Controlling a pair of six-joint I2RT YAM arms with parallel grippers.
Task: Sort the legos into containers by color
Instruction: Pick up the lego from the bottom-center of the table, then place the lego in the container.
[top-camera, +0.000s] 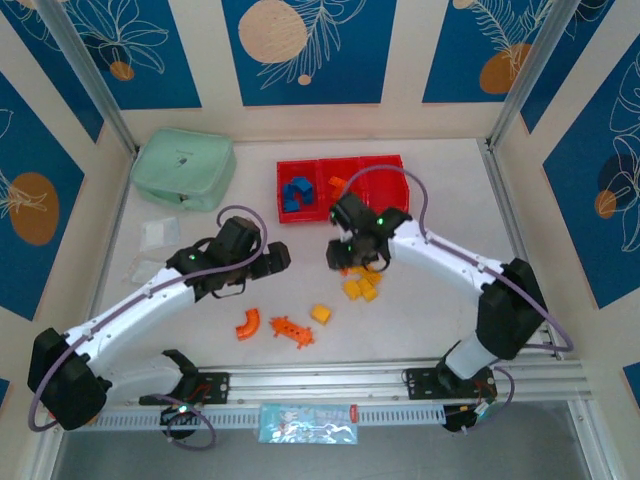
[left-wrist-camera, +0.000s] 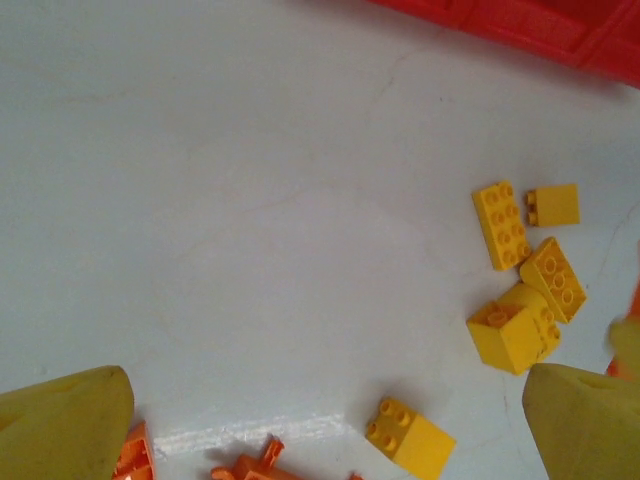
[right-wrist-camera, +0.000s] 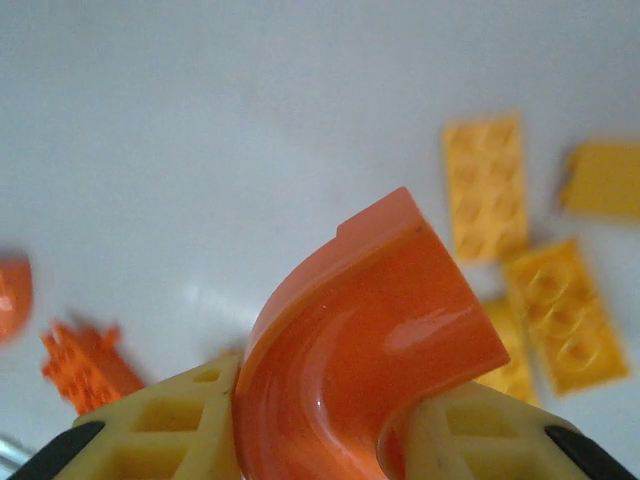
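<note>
My right gripper (right-wrist-camera: 320, 440) is clamped on an orange arch (right-wrist-camera: 370, 330). My left gripper (left-wrist-camera: 320, 420) hangs spread wide, empty. Next move, likely: carry the arch to the red containers (top-camera: 385, 168), orange compartment.

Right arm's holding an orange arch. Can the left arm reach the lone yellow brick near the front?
Probably yes. The left gripper stands open above bare table, and the yellow brick lies loose between its fingers in the wrist view, nothing covering it.

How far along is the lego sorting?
Done: blue plastic bricks lie in the left bin of the red plastic tray, and one orange piece in the middle bin. In hand: the right gripper clamps an orange curved arch. Left to sort: yellow bricks, another orange arch, an orange toothed piece.
</note>
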